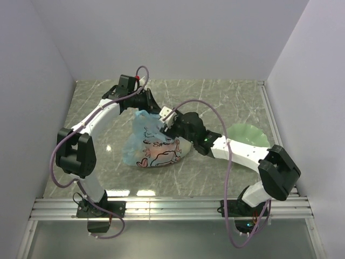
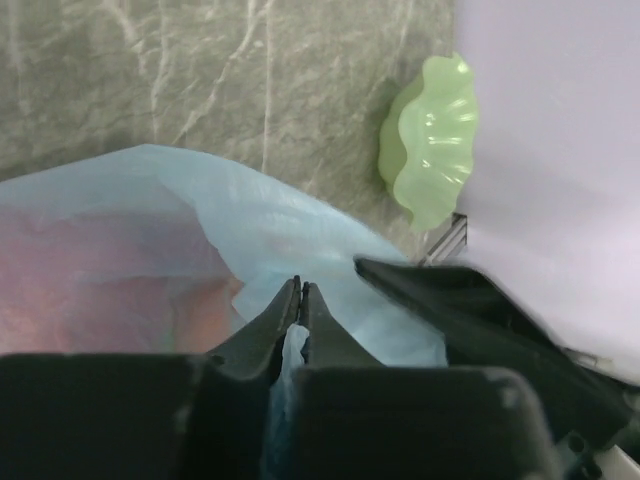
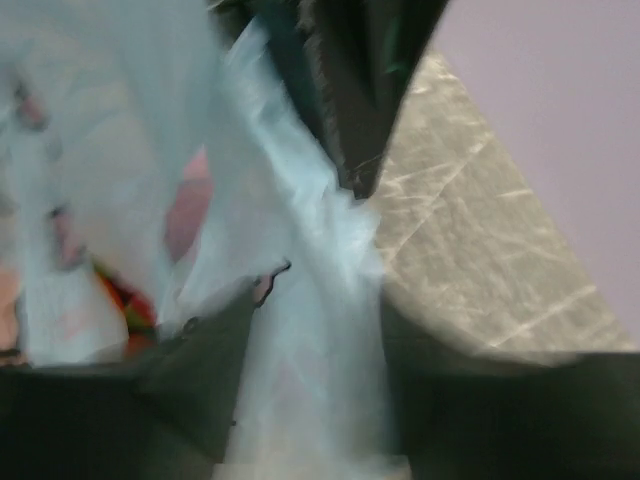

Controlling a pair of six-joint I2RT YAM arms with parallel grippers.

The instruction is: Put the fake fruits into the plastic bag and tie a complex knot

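The light-blue plastic bag with its pink cartoon print lies at the table's middle. The fake fruits show as orange and pink shapes through its skin in the left wrist view and as a red-orange patch in the right wrist view. My left gripper is at the bag's far top, shut on a thin twisted strip of the bag. My right gripper is just right of it; its fingers stand apart with a wide blurred band of the bag running between them. No tied knot shows.
A pale green wavy-edged plate lies at the right by the right arm's forearm, and shows in the left wrist view. White walls close the table on three sides. A metal rail runs along the near edge.
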